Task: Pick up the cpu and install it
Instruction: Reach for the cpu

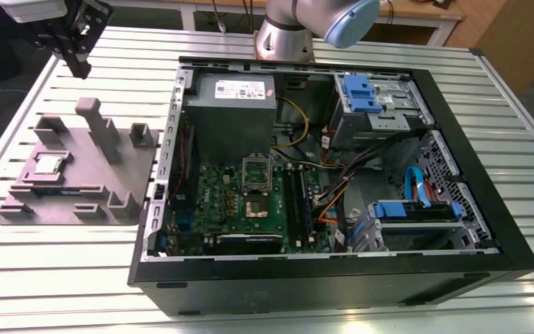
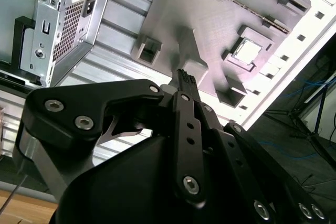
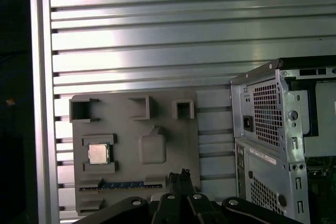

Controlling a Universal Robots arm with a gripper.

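We log the cpu (image 3: 98,153) seated in its tray (image 3: 126,129) recess, presumably to keep it square for pickup. The gripper (image 3: 181,176) hovers above the tray, jaws pressed together, holding nothing.

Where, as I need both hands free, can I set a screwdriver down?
Bare table shows at the exterior view's lower left, bordered by the grey tray and the computer case. Another strip lies above the tray in that view. Inside the case is crowded.
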